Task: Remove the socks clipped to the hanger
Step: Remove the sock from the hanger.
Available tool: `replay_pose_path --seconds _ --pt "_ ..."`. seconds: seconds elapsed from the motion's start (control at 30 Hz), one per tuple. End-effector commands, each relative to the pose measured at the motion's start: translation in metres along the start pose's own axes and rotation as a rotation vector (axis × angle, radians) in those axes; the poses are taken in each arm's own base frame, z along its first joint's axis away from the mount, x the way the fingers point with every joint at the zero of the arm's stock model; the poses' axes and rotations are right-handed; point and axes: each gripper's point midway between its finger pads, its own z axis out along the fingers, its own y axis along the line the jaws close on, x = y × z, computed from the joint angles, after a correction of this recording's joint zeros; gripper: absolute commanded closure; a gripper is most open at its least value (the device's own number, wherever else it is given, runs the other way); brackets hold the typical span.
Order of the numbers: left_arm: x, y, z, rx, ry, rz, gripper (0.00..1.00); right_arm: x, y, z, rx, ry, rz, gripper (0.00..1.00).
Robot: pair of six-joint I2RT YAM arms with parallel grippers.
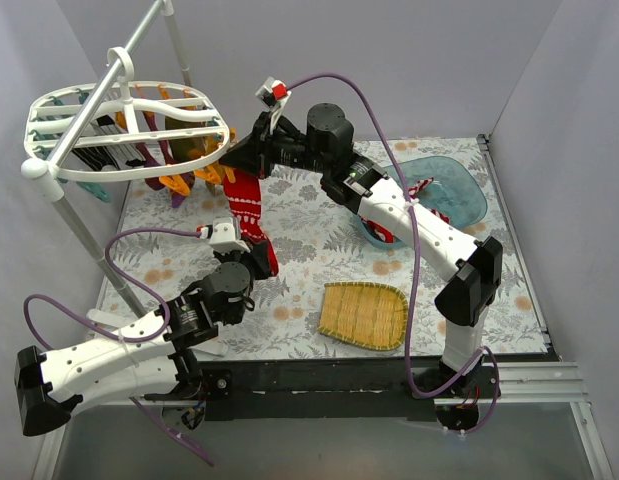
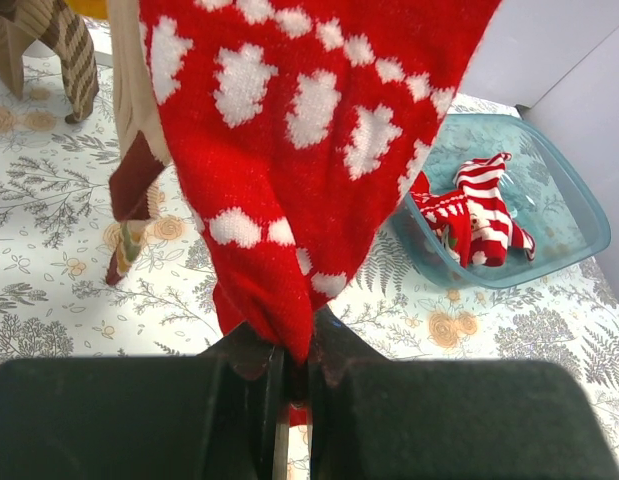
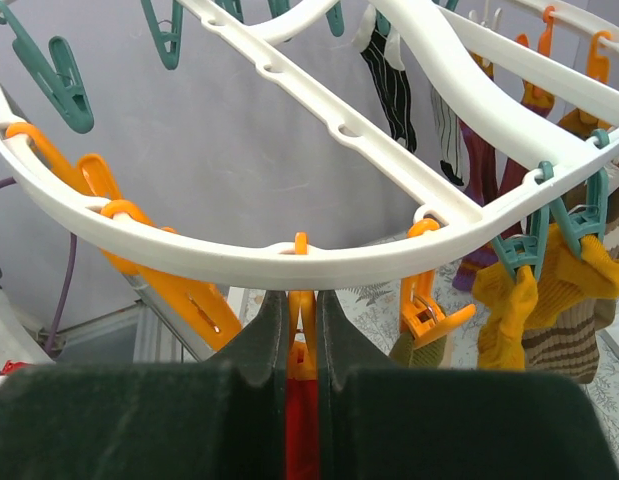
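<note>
The left gripper (image 2: 294, 365) clamps the red sock's (image 2: 289, 150) lower end well above the table (image 2: 49, 260). The right gripper (image 3: 301, 305) pinches the orange clip (image 3: 302, 350) at the hanger's (image 3: 189, 250) rim. Other clips (image 3: 429, 310) hang close on both sides.

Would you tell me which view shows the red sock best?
The top view: the red sock hangs full length from the hanger down to the left pincer. The left wrist view shows only its lower part, clamped; the right wrist view, just a red sliver under the clip between the right pincer's fingers.
</note>
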Motion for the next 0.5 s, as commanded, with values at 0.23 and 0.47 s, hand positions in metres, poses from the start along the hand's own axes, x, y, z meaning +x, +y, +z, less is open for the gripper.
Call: replay_pose_path --seconds 0.23,0.47 --pt "0.008 0.006 -0.006 -0.005 0.043 -0.04 1.0 -0.038 0.017 -0.011 -0.002 -0.087 -0.053 0.99" --pt "0.029 0.01 -0.01 0.011 0.104 -0.069 1.0 -0.038 0.017 -0.013 0.002 -0.085 -0.058 0.99"
